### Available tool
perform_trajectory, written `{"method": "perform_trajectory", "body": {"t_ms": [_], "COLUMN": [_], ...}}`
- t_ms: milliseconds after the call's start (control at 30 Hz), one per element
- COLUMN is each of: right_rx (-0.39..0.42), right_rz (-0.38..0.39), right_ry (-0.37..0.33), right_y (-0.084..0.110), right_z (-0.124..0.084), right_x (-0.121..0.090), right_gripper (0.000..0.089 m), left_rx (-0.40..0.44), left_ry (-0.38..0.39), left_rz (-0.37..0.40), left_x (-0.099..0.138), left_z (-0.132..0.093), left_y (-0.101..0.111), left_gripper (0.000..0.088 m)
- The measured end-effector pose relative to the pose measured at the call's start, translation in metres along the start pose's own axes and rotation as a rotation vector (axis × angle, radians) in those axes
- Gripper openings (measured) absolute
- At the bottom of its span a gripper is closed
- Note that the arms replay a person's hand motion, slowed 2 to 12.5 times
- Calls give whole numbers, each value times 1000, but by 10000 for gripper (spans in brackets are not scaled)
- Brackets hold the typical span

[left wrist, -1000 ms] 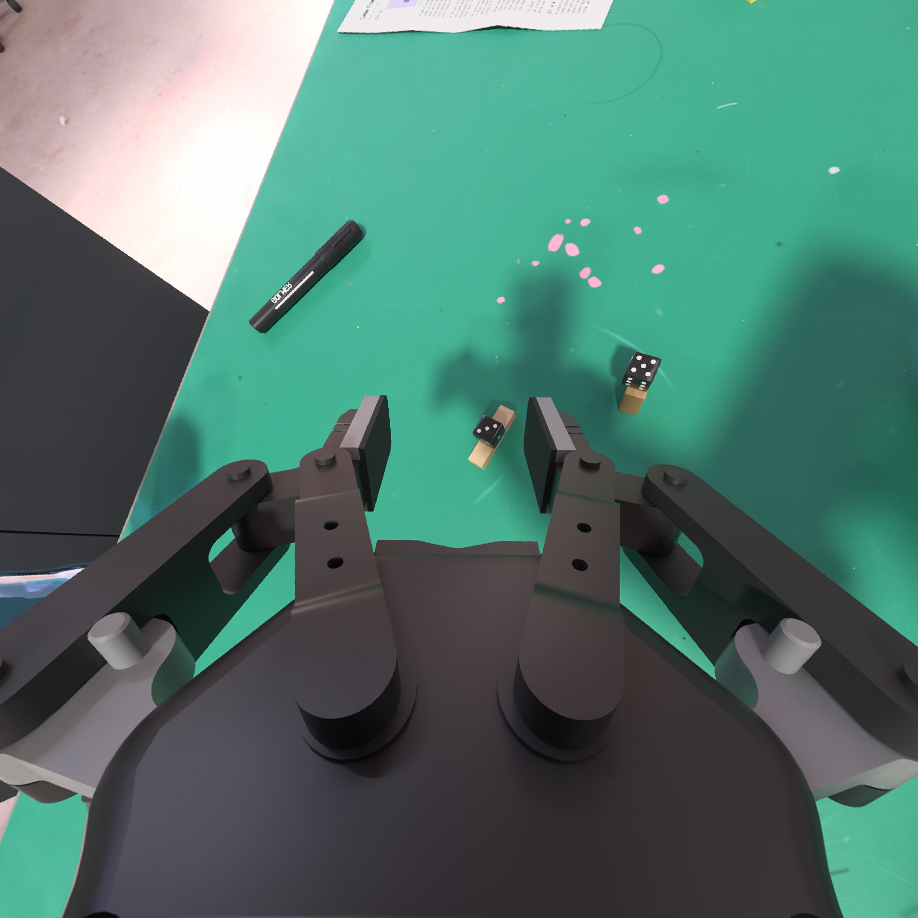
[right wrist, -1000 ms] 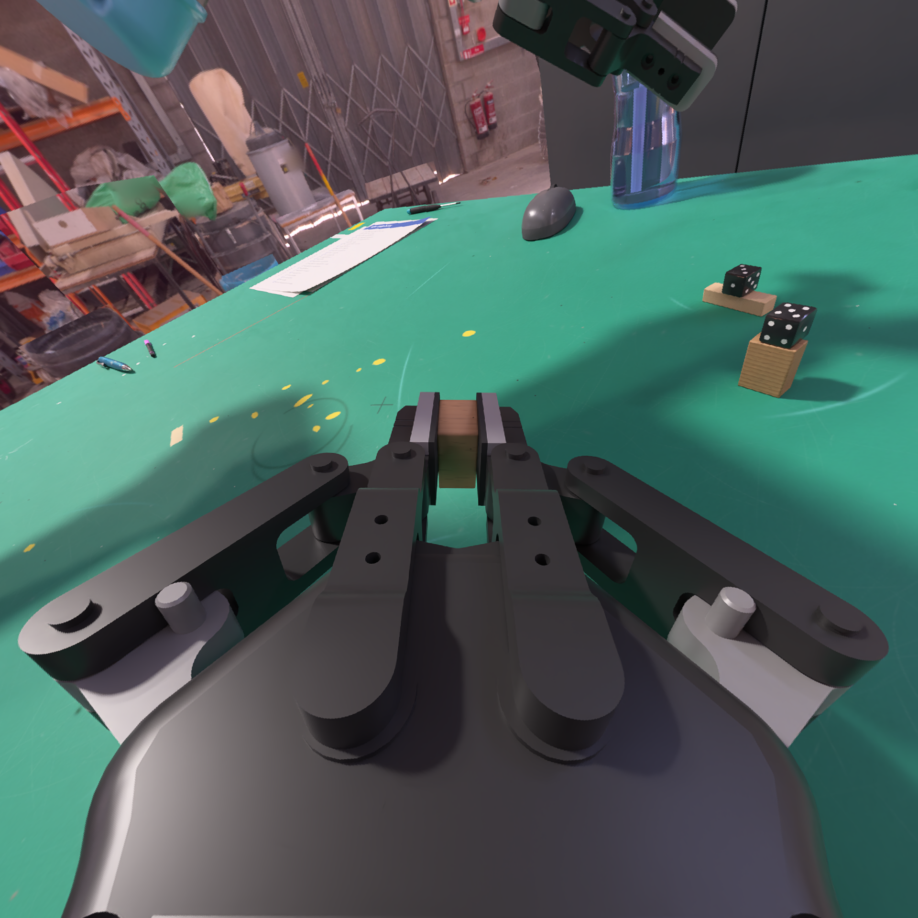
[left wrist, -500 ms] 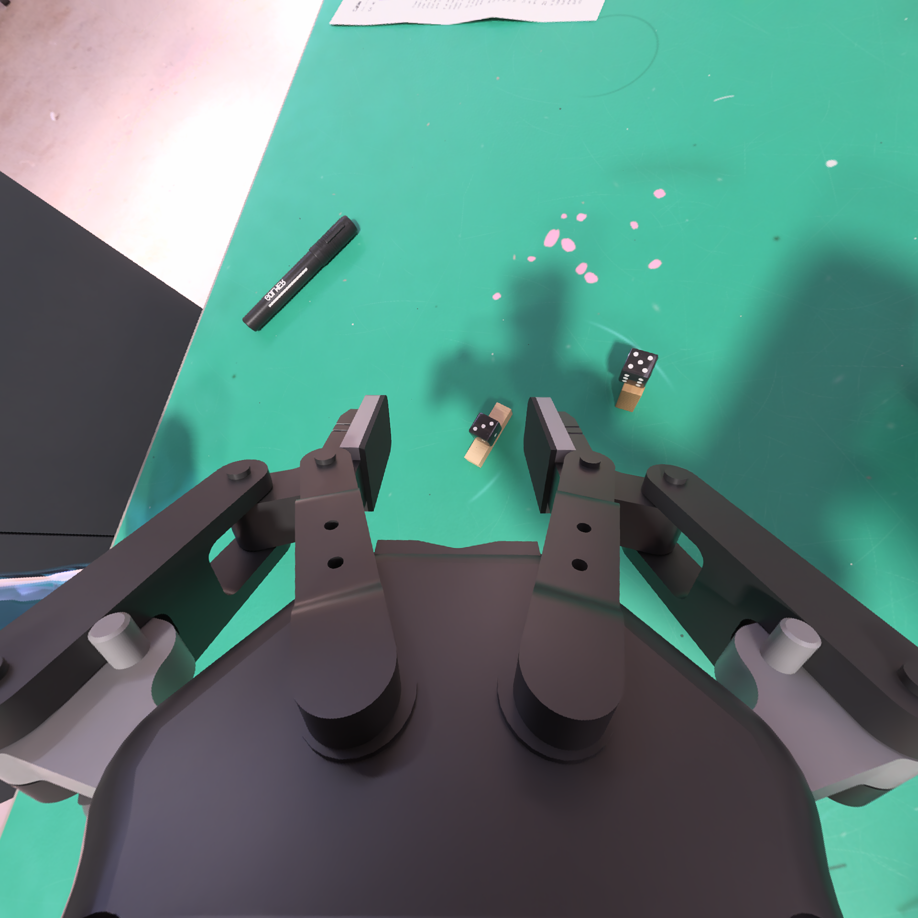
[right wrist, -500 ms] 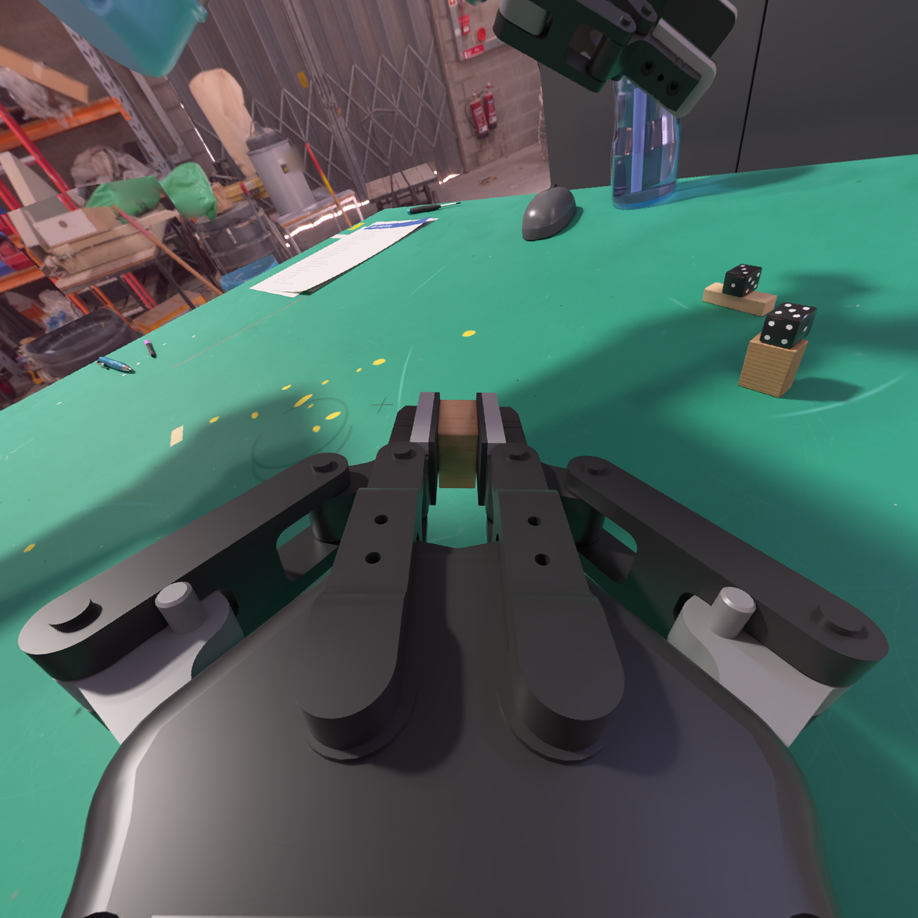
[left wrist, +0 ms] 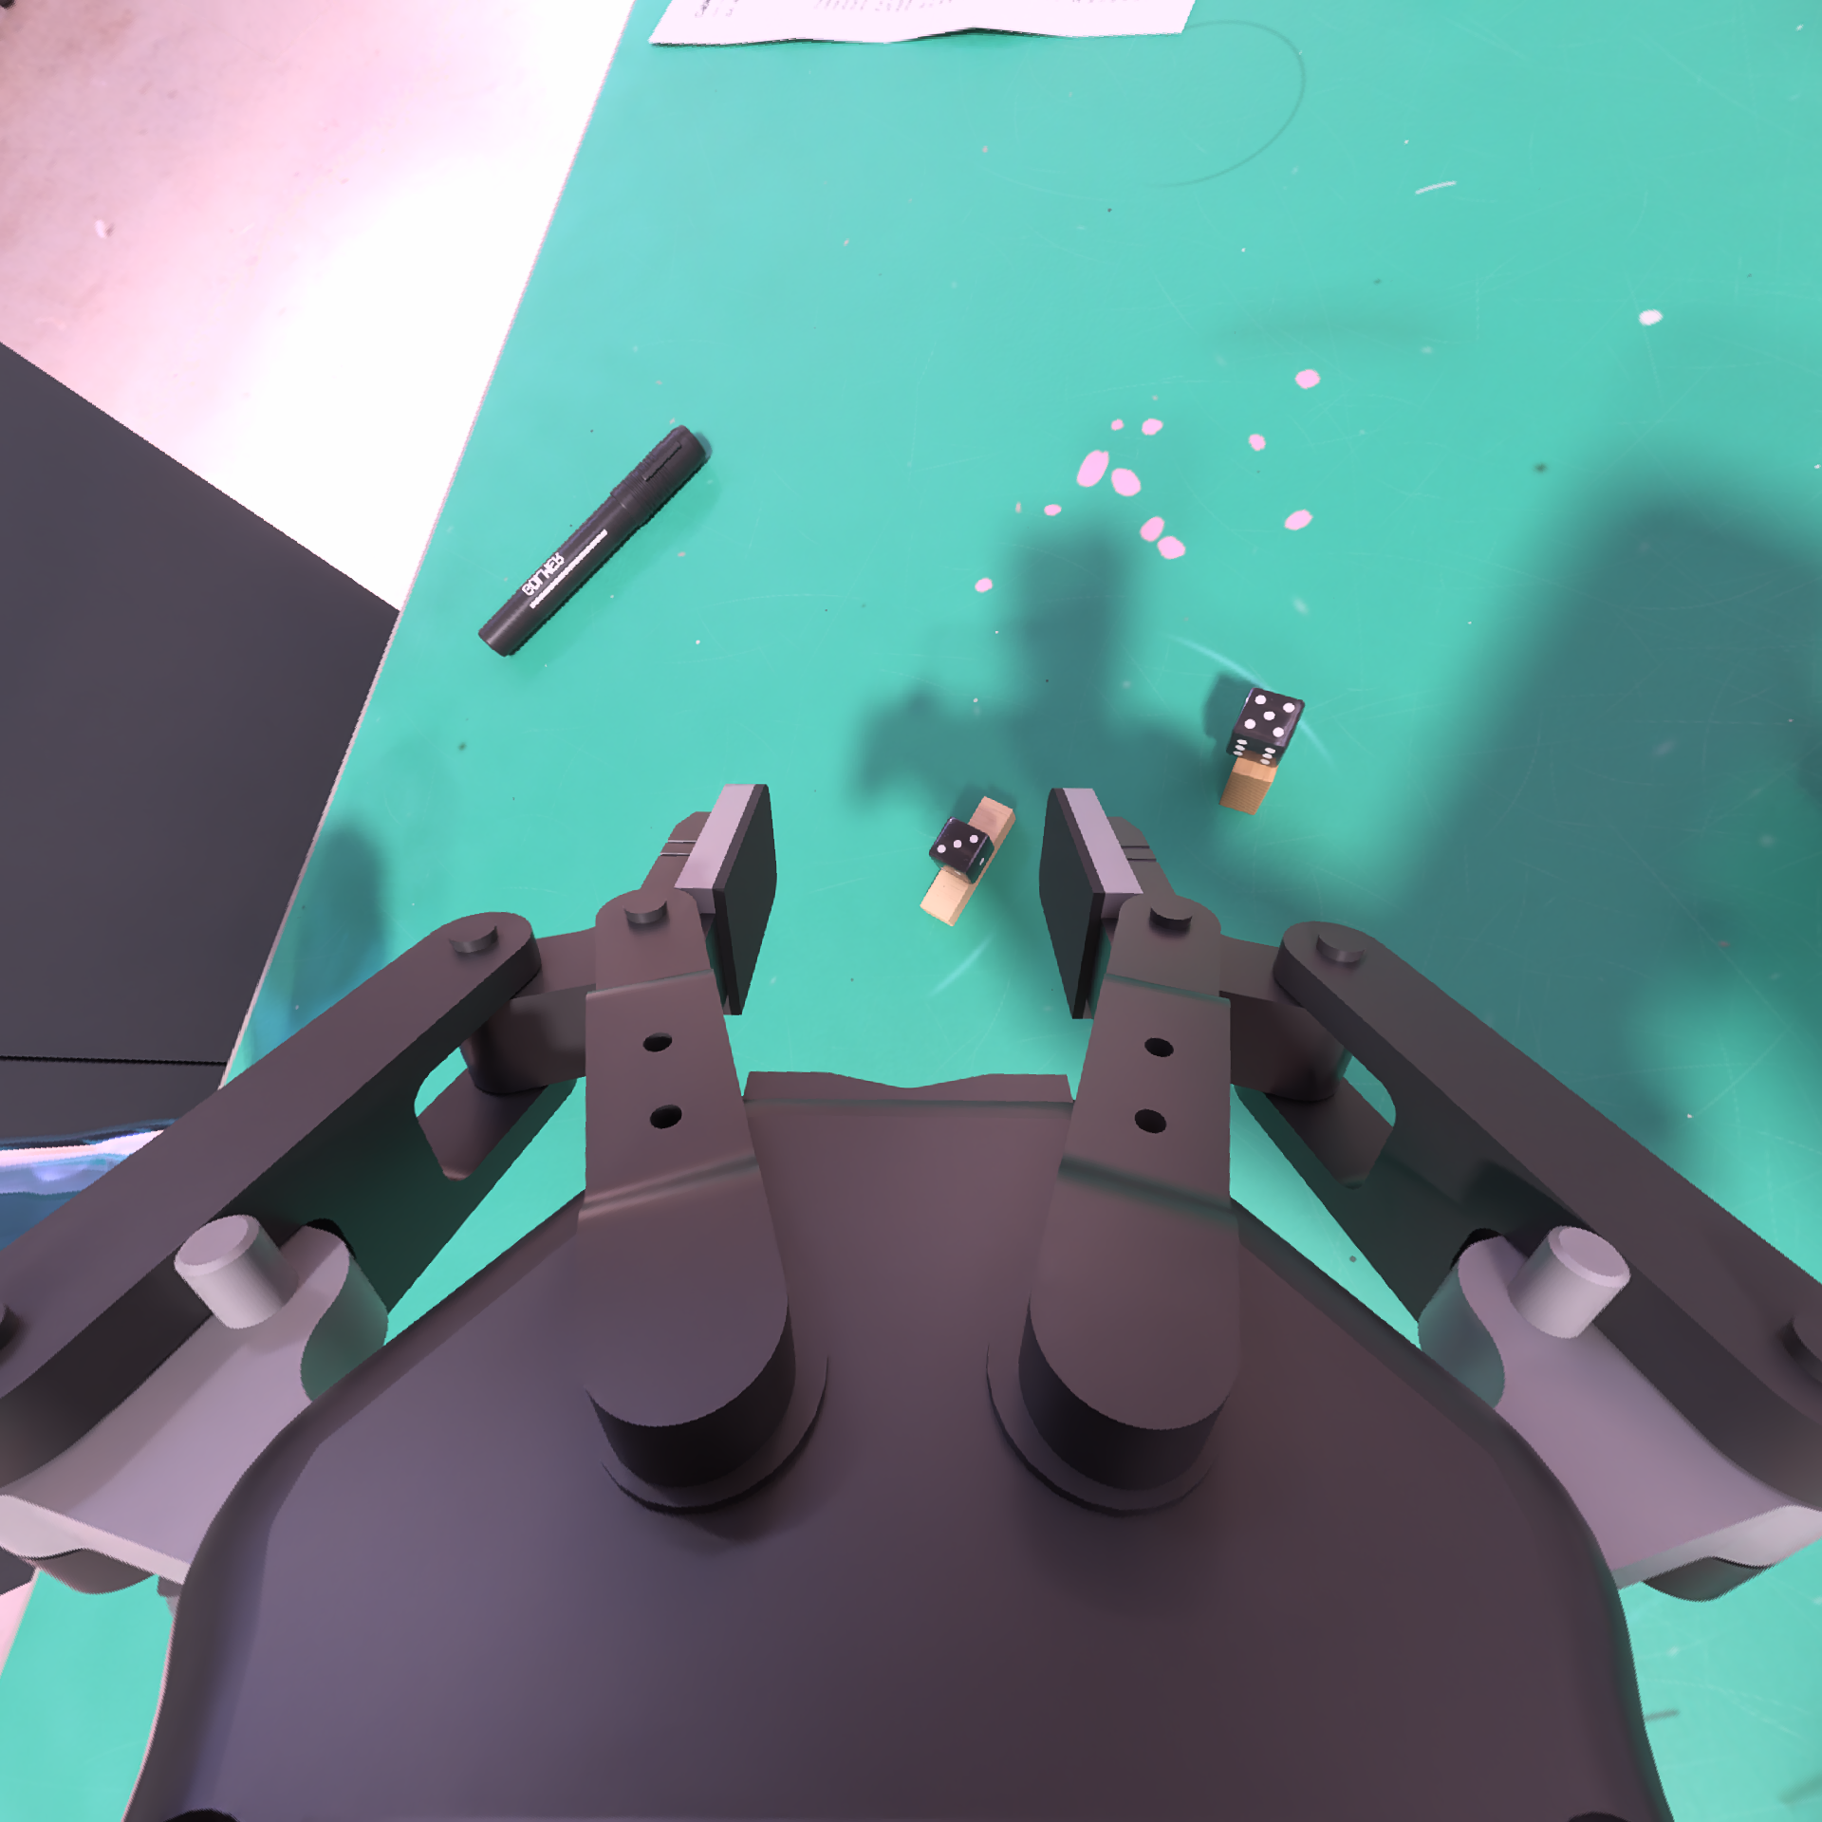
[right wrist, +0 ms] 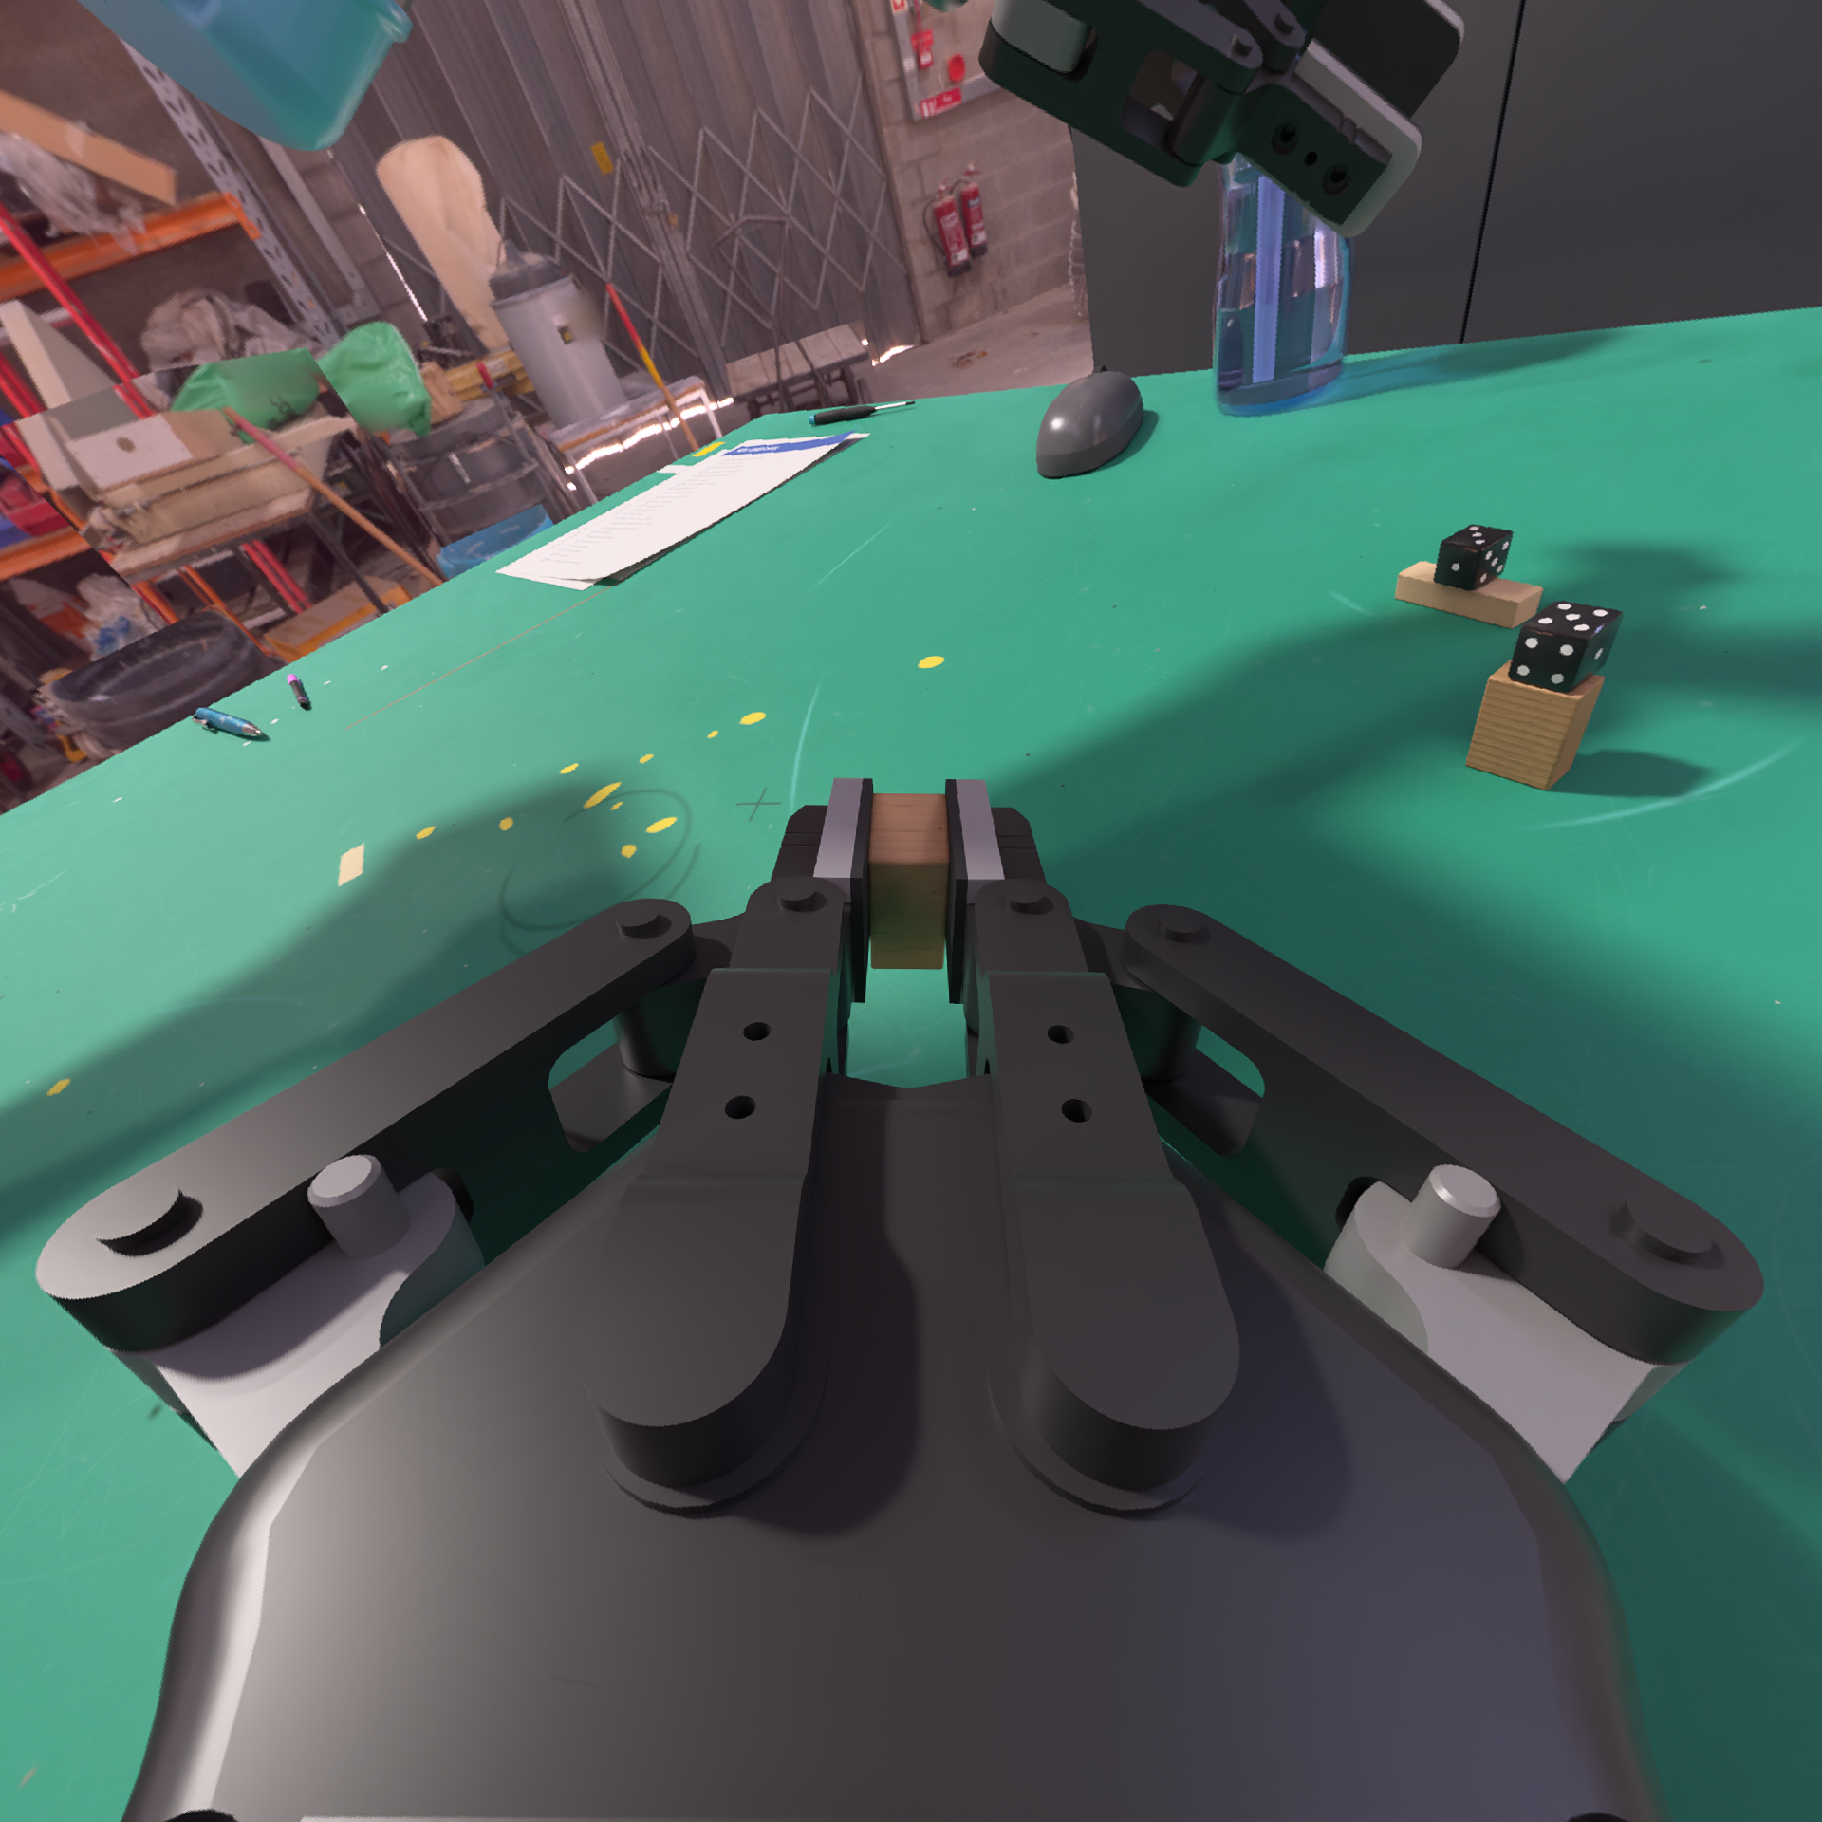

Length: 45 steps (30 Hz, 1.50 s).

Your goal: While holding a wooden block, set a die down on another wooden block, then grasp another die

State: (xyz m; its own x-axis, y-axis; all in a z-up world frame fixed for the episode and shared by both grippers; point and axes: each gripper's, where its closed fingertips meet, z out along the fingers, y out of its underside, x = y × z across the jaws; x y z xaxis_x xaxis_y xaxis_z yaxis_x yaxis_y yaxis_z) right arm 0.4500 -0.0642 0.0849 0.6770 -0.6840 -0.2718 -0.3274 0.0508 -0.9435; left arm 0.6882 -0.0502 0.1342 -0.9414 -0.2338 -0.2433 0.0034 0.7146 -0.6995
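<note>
1. A black die point(left wrist: 960, 846) with white pips lies on a flat wooden block point(left wrist: 966, 862) that rests on the green table point(left wrist: 887, 296); the right wrist view shows the same die point(right wrist: 1473, 556) sitting on the low, pale slab point(right wrist: 1467, 594).
2. A second black die point(left wrist: 1265, 726) stands on an upright wooden block point(left wrist: 1246, 784), near the first pair but apart from it; in the right wrist view this die point(right wrist: 1565, 644) sits tilted on its taller block point(right wrist: 1530, 725).
3. The left gripper point(left wrist: 908, 887) hangs high above the table with its fingers spread wide and nothing between them; the die on the flat block appears in the gap between the pads, far below.
4. The right gripper point(right wrist: 909, 838) is clamped on a third wooden block point(right wrist: 907, 877), held between its pads, well apart from the two stacks.
5. A black marker point(left wrist: 594, 540) lies near the table's edge, and a sheet of paper point(left wrist: 917, 15) lies at the far side.
6. The right wrist view also shows a grey computer mouse point(right wrist: 1089, 434), a blue bottle point(right wrist: 1280, 296), a paper sheet point(right wrist: 680, 513) and two pens point(right wrist: 229, 722) near the table's edge.
</note>
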Motion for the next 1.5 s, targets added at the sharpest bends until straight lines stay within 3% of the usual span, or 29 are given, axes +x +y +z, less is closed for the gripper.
{"method": "perform_trajectory", "body": {"t_ms": [267, 433, 533, 600, 833, 1033, 1500], "right_rx": [-4, -10, -10, -9, -2, 0, -26], "right_rz": [-3, -14, -19, -19, 1, 35, 44], "right_ry": [1, 1, 1, 1, -3, -15, -53], "right_y": [0, 1, 1, 1, 1, 1, 5], "right_z": [0, 1, 1, 0, -3, -4, -2], "right_x": [0, -1, -2, -2, -1, -1, -9], "right_gripper": [128, 128, 128, 128, 128, 128, 128], "left_rx": [-52, -214, -315, -388, -546, -641, -721], "left_ry": [40, 129, 129, 138, 236, 222, 205], "left_rz": [53, 240, 366, 405, 417, 496, 518], "left_x": [5, 16, 12, 11, 20, 17, 14], "left_z": [5, 18, 32, 43, 72, 82, 91], "left_y": [-2, 0, 2, 6, 20, 35, 52], "left_gripper": [463, 424, 411, 404, 354, 315, 274]}}
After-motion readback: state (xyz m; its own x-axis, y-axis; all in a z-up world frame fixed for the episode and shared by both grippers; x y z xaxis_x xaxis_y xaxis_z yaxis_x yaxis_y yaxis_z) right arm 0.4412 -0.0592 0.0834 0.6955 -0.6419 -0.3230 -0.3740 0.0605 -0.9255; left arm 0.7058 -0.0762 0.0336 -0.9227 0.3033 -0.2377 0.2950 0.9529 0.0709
